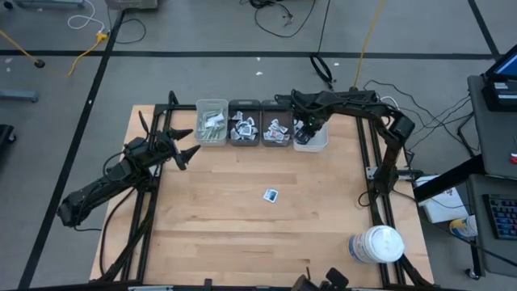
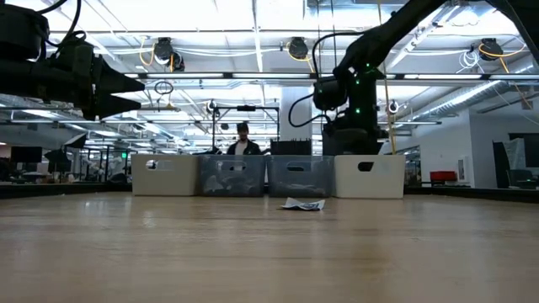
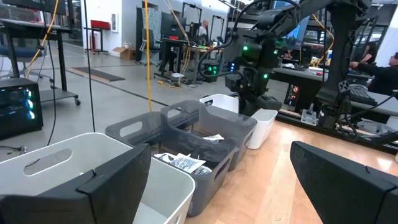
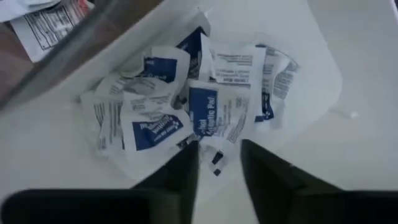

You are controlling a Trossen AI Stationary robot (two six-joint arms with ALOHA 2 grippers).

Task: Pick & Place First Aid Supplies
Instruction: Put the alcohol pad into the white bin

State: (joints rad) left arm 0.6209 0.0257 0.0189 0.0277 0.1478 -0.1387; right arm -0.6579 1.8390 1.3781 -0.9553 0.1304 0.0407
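The first aid supplies are small white sachets with blue or dark print. Several lie heaped in the white bin (image 1: pixel 313 139) at the right end of the bin row, seen close in the right wrist view as a sachet pile (image 4: pixel 199 112). One sachet (image 1: pixel 271 195) lies flat on the wooden table, also in the low view (image 2: pixel 303 204). More fill the other bins. My right gripper (image 4: pixel 219 152) reaches down into that white bin, open by a narrow gap just above the pile's edge. My left gripper (image 1: pixel 182 146) hovers open beside the row's left end. My right gripper points down into the white bin, its fingertips (image 4: pixel 189 152) at the near edge of the sachet pile. One sachet with a blue panel (image 4: pixel 204 121) lies just ahead of the gap. I cannot tell whether a finger touches it.
Four bins stand in a row along the far side: a pale one (image 1: pixel 212 121), two grey ones (image 1: pixel 244 128) (image 1: pixel 276 131) and the white one. A large white lidded jar (image 1: pixel 377 245) stands at the near right corner. Bare wood (image 1: pixel 242 234) lies in front of the bins.
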